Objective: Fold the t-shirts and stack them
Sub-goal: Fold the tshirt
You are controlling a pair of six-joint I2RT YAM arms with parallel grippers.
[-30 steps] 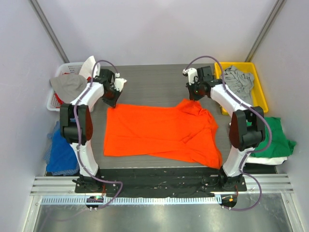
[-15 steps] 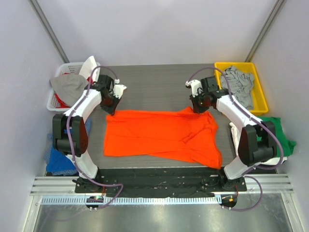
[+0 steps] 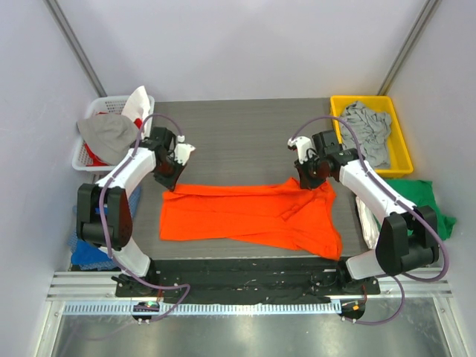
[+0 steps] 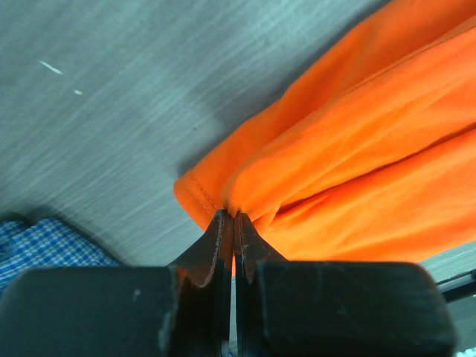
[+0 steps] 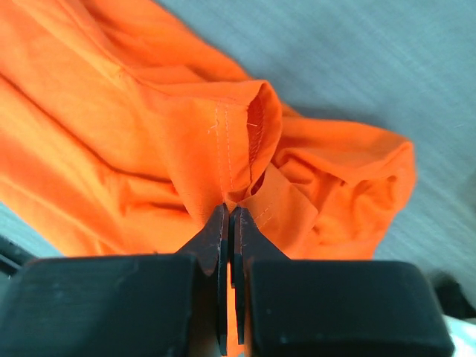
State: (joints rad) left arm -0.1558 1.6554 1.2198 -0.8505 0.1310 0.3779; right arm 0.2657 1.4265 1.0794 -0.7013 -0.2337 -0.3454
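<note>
Orange t-shirt (image 3: 238, 216), far edge now pulled nearer me; left gripper (image 3: 169, 185) and right gripper (image 3: 307, 183) each clamp it.

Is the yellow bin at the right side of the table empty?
No, a crumpled grey t-shirt lies inside the yellow bin in the top view.

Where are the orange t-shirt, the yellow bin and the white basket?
orange t-shirt (image 3: 238, 216), top external view, middle of the spread cloth.
yellow bin (image 3: 399, 149), top external view, bare part of its right wall.
white basket (image 3: 80, 158), top external view, near left corner of its lattice wall.
</note>
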